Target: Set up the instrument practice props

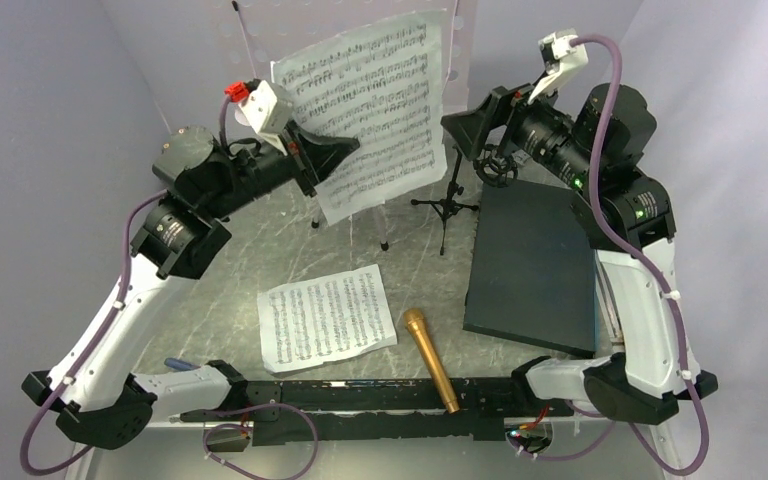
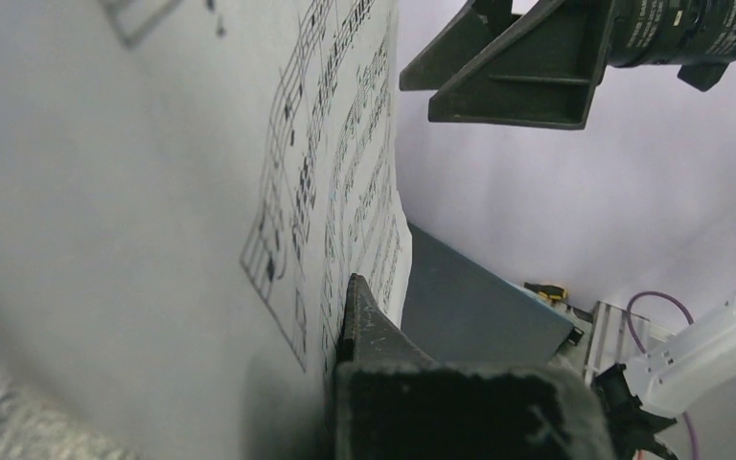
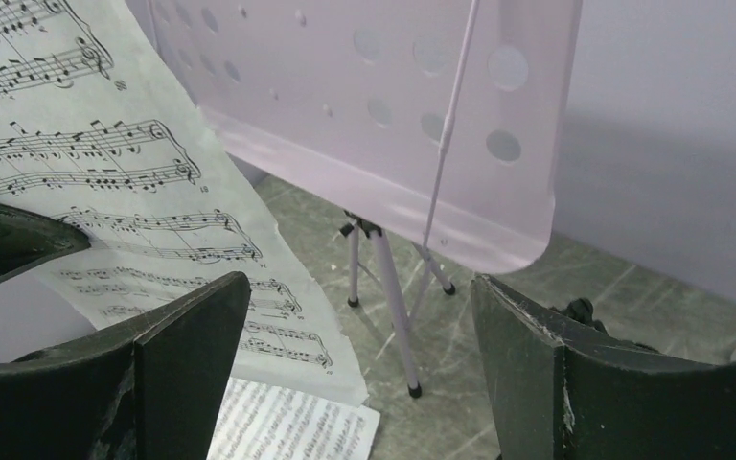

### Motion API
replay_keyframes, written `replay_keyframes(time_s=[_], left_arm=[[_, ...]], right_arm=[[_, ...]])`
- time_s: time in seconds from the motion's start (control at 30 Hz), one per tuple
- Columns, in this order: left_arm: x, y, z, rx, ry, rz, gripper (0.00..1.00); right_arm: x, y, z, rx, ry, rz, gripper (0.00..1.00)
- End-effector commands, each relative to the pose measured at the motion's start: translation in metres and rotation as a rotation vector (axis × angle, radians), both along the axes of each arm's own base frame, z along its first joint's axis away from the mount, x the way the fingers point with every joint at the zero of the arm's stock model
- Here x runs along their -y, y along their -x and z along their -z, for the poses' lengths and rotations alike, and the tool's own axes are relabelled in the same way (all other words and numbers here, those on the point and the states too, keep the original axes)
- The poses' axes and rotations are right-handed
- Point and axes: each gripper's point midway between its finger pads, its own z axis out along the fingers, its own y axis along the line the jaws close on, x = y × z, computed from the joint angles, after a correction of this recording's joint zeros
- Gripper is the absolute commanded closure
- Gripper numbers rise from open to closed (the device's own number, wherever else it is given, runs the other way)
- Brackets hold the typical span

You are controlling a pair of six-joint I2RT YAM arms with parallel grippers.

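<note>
While the raised sheet point(image 1: 370, 110) hangs crooked before the music stand point(image 1: 458, 45), the top view shows my left gripper point(image 1: 352, 147) pinching it near its left edge, above centre frame. My right gripper point(image 1: 465, 125) is spread wide just right of the page. Lower down, the second sheet point(image 1: 325, 318) lies flat on the marbled grey table point(image 1: 220, 270), with the gold microphone point(image 1: 430, 358) beside it. The black mic stand point(image 1: 447, 205) stands centre-right, next to a dark slab point(image 1: 532, 265).

From my left wrist, one finger point(image 2: 383, 355) presses the thin, limp paper, which bows away leftward. Its partner is hidden behind the page, so I judge the clamp closed.

From my right wrist, both fingers point(image 3: 182, 355) are released. They frame the smooth lilac desk, which has round holes and a shallow lower lip and sits on thin tripod legs. To do this well, I'd level the page, seat its bottom edge on that lip and let it lean back before unclenching. A stand this light may tip if nudged.
</note>
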Motion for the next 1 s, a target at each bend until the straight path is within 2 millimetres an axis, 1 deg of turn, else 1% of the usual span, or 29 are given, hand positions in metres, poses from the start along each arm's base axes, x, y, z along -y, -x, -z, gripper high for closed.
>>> replay_keyframes(time_s=[0.0, 0.1, 0.27, 0.37, 0.43, 0.53, 0.63, 0.83, 0.97], left_arm=[[-0.012, 0.005, -0.045, 0.130, 0.041, -0.045, 0.97], [-0.016, 0.002, -0.060, 0.167, 0.042, -0.074, 0.97], [-0.021, -0.010, -0.074, 0.206, 0.034, -0.139, 0.97], [-0.026, -0.018, -0.080, 0.226, 0.033, -0.192, 0.97], [-0.028, -0.020, -0.085, 0.252, 0.020, -0.209, 0.97], [-0.029, -0.021, -0.092, 0.271, 0.016, -0.219, 0.97], [-0.031, -0.025, -0.098, 0.280, 0.015, -0.244, 0.97], [-0.034, -0.030, -0.100, 0.294, 0.006, -0.273, 0.97], [-0.031, -0.033, -0.099, 0.283, 0.003, -0.268, 0.97]], right_arm=[[0.001, 0.003, -0.039, 0.074, -0.082, -0.001, 0.12], [0.006, -0.004, -0.050, 0.093, -0.110, 0.043, 0.14], [0.013, -0.014, -0.065, 0.147, -0.151, 0.094, 0.17], [0.013, -0.020, -0.073, 0.165, -0.169, 0.105, 0.23], [0.011, -0.025, -0.077, 0.163, -0.177, 0.105, 0.26], [0.007, -0.034, -0.080, 0.151, -0.179, 0.106, 0.35], [0.002, -0.039, -0.084, 0.151, -0.186, 0.091, 0.38], [-0.001, -0.049, -0.080, 0.132, -0.190, 0.099, 0.58], [-0.003, -0.057, -0.076, 0.121, -0.188, 0.110, 0.60]])
